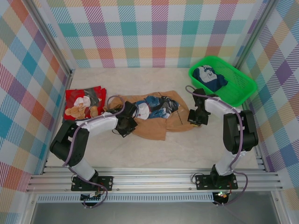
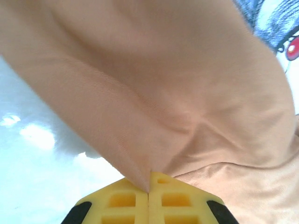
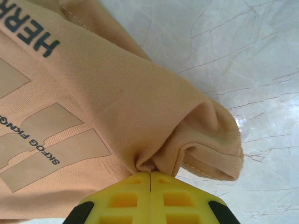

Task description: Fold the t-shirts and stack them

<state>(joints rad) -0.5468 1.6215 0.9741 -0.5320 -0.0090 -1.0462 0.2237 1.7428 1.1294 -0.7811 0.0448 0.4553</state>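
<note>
Shirt: tan tee point(image 1: 152, 129) lies crumpled mid-table, long axis L–R, strung betw. my two grippers.
L gripper point(image 1: 125, 125): clamped on tee's left edge, a cloth fold pinched betw. my yellow pads point(image 2: 126, 200).
R gripper point(image 1: 196, 117): clamped on tee's right end, a bunched hem corner.
Red tee point(image 1: 83, 103): folded flat, far left; L gripper is the nearer one.
Basket point(image 1: 243, 86): back right, another garment inside.
Next, I reckon: draw both ends apart along that axis to spread it.
</note>
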